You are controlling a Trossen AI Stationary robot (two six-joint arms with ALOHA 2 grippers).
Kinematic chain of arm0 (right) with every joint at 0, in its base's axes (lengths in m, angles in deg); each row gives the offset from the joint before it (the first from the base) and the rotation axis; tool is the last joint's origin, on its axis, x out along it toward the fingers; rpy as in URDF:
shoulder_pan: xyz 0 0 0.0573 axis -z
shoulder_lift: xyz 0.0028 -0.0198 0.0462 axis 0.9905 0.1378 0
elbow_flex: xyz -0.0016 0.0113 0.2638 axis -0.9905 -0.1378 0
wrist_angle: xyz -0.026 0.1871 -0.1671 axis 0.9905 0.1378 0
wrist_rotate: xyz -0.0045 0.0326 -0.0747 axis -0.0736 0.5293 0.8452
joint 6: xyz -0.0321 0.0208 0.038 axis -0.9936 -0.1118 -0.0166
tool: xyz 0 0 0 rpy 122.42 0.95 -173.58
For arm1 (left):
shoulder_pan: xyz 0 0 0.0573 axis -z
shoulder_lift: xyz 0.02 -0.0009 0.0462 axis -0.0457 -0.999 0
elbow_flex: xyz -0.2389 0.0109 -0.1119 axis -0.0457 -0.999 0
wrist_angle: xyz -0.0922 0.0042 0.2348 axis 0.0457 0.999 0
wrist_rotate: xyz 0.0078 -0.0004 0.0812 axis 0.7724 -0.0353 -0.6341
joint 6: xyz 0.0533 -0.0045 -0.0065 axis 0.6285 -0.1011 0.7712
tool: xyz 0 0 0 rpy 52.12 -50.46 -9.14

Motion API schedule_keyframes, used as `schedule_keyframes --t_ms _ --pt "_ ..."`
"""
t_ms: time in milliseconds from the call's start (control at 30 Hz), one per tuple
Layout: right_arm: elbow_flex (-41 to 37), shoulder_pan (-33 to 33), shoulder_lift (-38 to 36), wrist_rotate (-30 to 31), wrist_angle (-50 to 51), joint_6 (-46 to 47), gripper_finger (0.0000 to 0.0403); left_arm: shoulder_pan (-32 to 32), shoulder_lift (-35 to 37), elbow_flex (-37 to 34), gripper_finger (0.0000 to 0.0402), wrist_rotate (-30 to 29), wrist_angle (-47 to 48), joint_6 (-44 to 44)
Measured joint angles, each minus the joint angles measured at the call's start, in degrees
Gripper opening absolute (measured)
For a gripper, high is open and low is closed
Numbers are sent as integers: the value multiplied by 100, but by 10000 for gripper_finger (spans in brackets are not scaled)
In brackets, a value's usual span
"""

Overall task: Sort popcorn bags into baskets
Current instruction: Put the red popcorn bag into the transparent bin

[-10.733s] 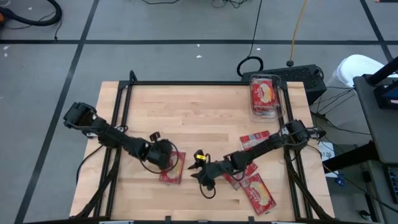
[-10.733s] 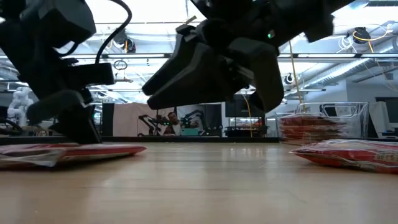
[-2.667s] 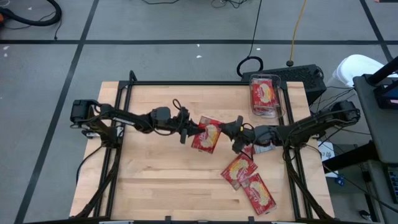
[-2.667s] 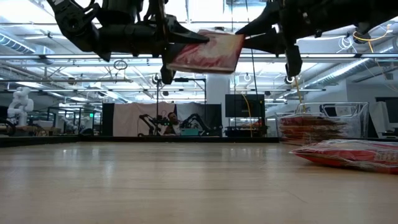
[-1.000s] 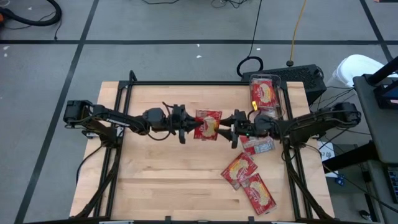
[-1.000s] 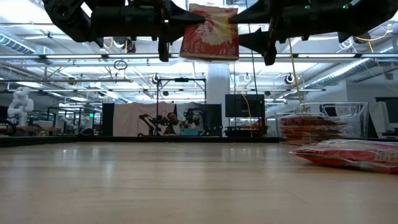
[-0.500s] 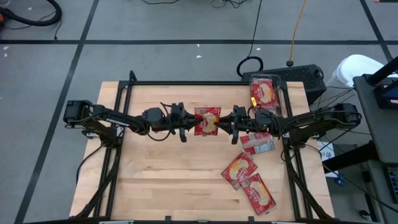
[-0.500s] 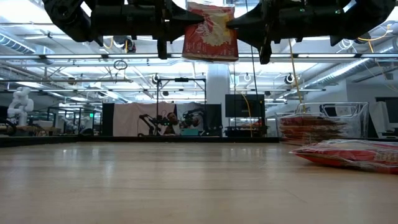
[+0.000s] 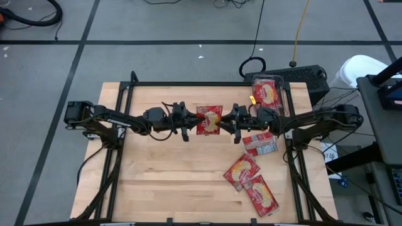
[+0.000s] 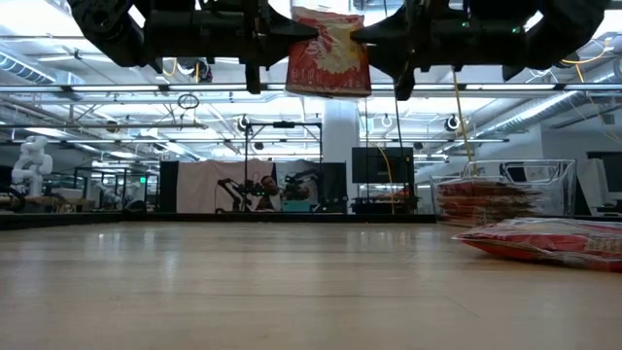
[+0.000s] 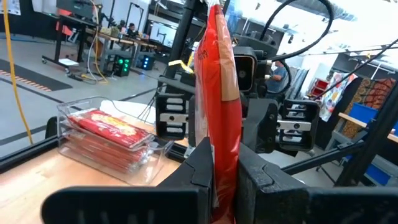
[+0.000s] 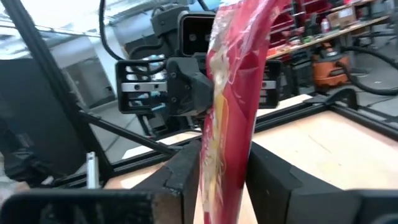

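Observation:
One red popcorn bag (image 9: 209, 120) with a yellow-cream oval hangs in the air over the middle of the table, high up in the low view (image 10: 328, 53). My left gripper (image 9: 193, 121) is shut on its left side. My right gripper (image 9: 228, 122) meets its right side. In the left wrist view the bag (image 11: 219, 87) stands edge-on, and so it does in the right wrist view (image 12: 233, 74). The clear basket (image 9: 269, 97) stands at the far right corner with red bags stacked in it. Three more bags lie on the table's right: (image 9: 259, 144), (image 9: 242, 169), (image 9: 262, 196). My left gripper (image 11: 225, 158) pinches the bag's left edge (image 11: 224, 140) between its two fingers, coming level from the table's left. The bag is lifted clear and stands roughly upright. My right gripper (image 12: 225, 158) has a finger on each face of the bag's right edge (image 12: 221, 146), coming level from the table's right. The bag fills the gap between the fingers.
The basket (image 10: 496, 199) and the loose bags (image 10: 549, 241) take up the table's right side. A black metal frame (image 9: 188, 83) runs along the far and side edges. The left and near parts of the wooden top are bare.
My right gripper has moved toward the far edge and a little toward the table's right, up to the bag's right edge, which now sits between its fingers. My left gripper has kept the bag aloft, nearly still.

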Motion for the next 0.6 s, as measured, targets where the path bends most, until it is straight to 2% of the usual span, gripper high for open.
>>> schedule_keyframes --t_ms 233,500,600 --pt "38 291 533 -459 -744 132 103 -28 0 0 31 -10 -15 27" --pt "40 537 618 -849 -865 248 18 -67 0 0 32 -6 13 213" --pt "42 630 613 -1048 -850 257 11 -88 0 0 55 26 24 230"
